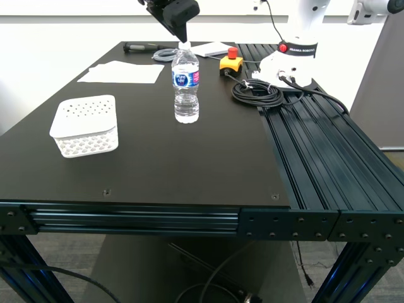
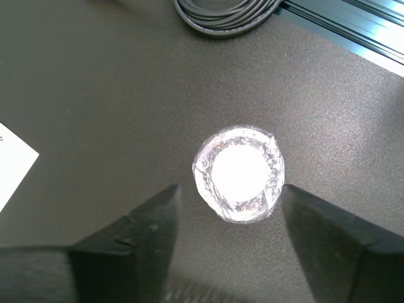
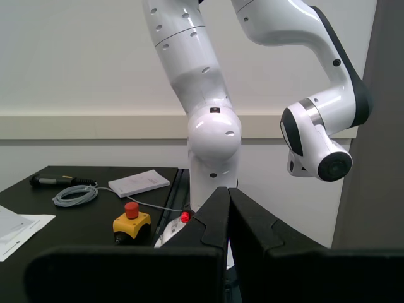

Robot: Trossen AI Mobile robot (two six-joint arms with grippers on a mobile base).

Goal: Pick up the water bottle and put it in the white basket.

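Nearest the exterior camera is the table's front rail (image 1: 158, 218), a black aluminium extrusion across the bottom of the frame. Behind it, at middle left, sits the white basket (image 1: 84, 125), upright by the look of it, its open top up. The water bottle (image 1: 185, 85) stands upright at upper centre, well apart from the basket.

My first gripper (image 1: 180, 26) hangs directly above the cap at the top of the exterior view. In the first wrist view I look straight down on the bottle (image 2: 239, 173), and the two dark fingers (image 2: 136, 237) are spread wide on either side, neither touching it. My second gripper (image 3: 228, 218) is pressed together, empty, facing a white robot arm (image 3: 208, 126) across the table.

I judge the bottle light and a little tippy: it looks mostly empty, thin-walled, so the clear body will give under a hard squeeze and the smooth plastic may slip. I would take hold at the neck just under the cap, or around the label band where the wall is stiffer, and close gently.

The label is blue, white and pink; its wording is too small for me to read. A black band (image 1: 298, 47) on the other robot's base carries white lettering I cannot make out with confidence. A yellow stop button (image 1: 231, 62) and coiled black cable (image 1: 257, 91) lie at upper right.
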